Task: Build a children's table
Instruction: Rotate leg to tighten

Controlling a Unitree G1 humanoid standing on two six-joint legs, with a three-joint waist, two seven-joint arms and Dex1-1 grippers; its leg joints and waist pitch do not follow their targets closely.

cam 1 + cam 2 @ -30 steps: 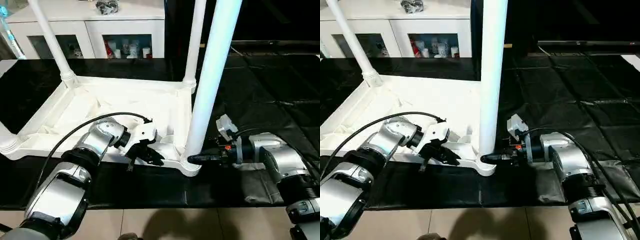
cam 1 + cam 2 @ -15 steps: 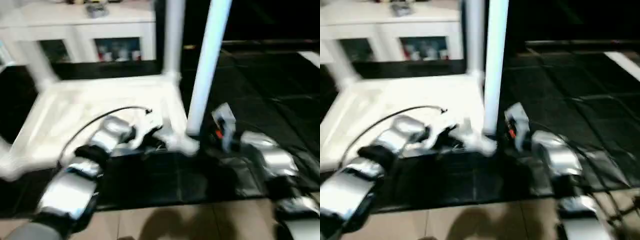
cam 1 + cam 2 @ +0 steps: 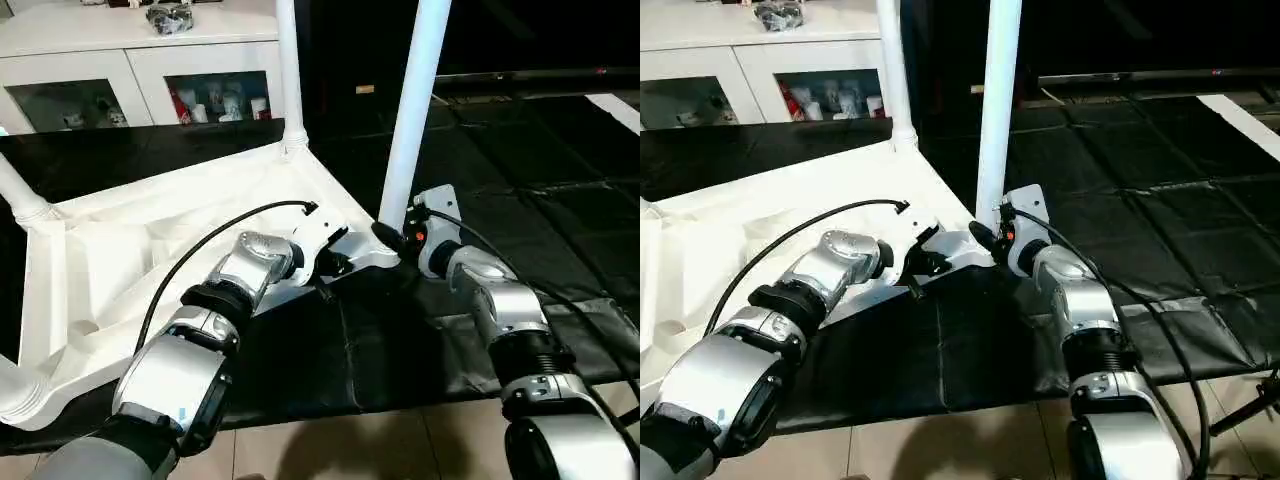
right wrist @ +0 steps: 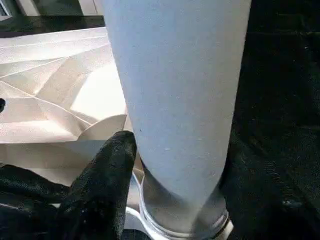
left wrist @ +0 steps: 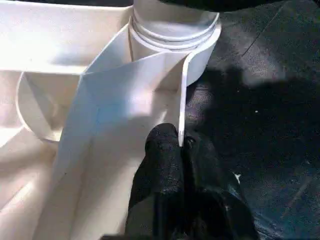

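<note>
The upturned table top (image 3: pixel 150 250) lies on the black mat; the left gripper (image 5: pixel 182 150) pinches its rim wall shut (likely steadying it); the right gripper (image 4: pixel 175 165) clasps the near-corner leg (image 3: pixel 412 110) at its socket.

Around the near corner leg (image 3: pixel 412 110), the black mat (image 3: pixel 520 170) to its right lies bare. The table top (image 3: pixel 150 250) and both grippers crowd its base.
</note>
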